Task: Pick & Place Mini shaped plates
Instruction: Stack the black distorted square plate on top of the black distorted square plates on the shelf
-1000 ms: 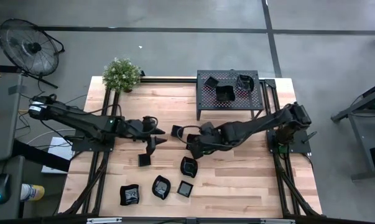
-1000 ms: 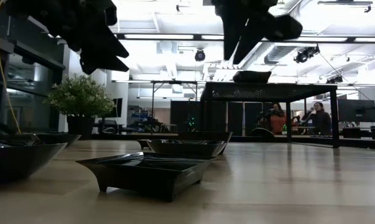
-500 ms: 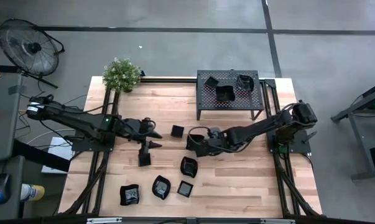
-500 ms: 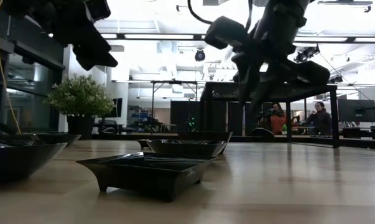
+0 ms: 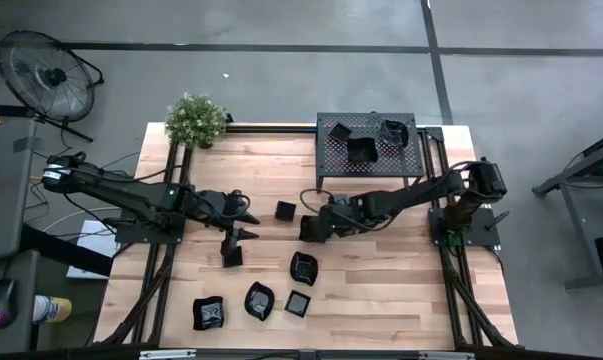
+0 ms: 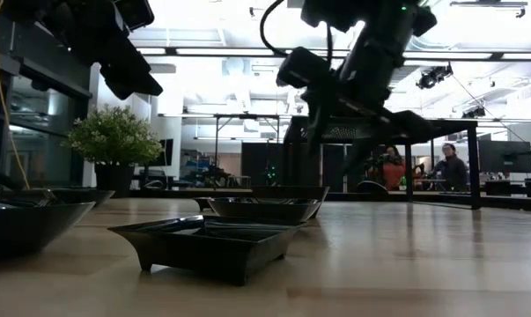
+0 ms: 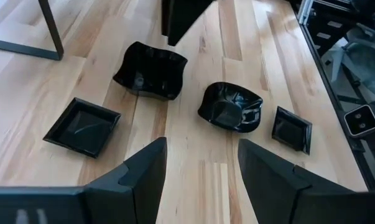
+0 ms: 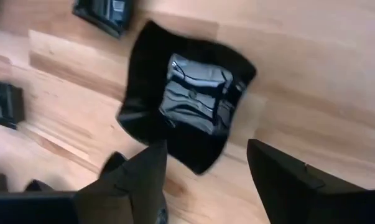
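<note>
Right claw [image 5: 308, 228] open over plate [image 8: 186, 102], rack [image 5: 366, 152] near

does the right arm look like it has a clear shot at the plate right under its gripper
Probably yes. The right gripper hangs with its fingers spread above the wavy-rimmed plate, which lies alone on bare wood. Nothing sits between them, and the left gripper is off to the side.
</note>
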